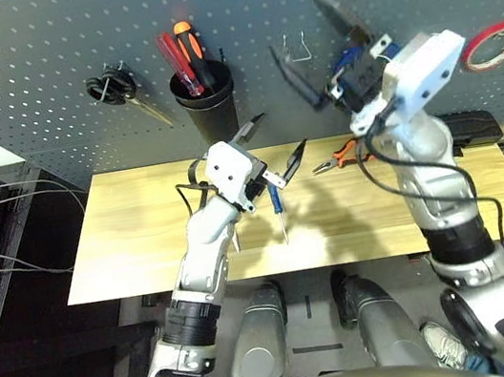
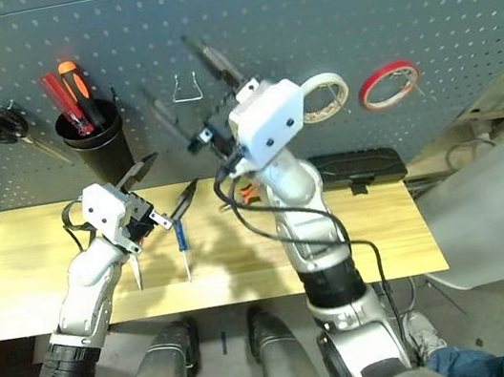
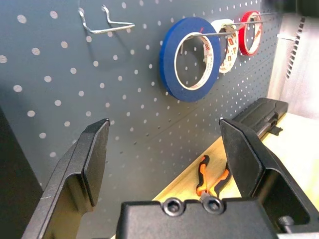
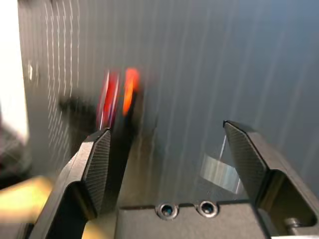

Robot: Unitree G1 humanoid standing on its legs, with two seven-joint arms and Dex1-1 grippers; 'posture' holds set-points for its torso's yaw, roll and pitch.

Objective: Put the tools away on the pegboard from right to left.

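The blue tape roll point(image 3: 166, 64) hangs on a peg of the dark grey pegboard point(image 1: 35, 50), beside a white roll point(image 3: 230, 50) and a red roll point(image 3: 242, 35). My right gripper point(image 1: 297, 26) is open in the air in front of the board, near a bare wire hook point(image 1: 294, 49), holding nothing. The orange-and-black pliers point(image 1: 343, 154) lie on the wooden table point(image 1: 144, 236) below it. The slim blue-handled screwdriver point(image 1: 276, 206) lies mid-table. My left gripper point(image 1: 281, 130) hovers open high above the table. The red-handled scissors are out of view.
A black cup point(image 1: 204, 104) on the board holds red and orange handles. Black-handled scissors point(image 1: 114, 86) hang to its left. A black case point(image 2: 360, 167) lies at the table's back right. A thin metal tip point(image 2: 137, 271) pokes out under my left forearm.
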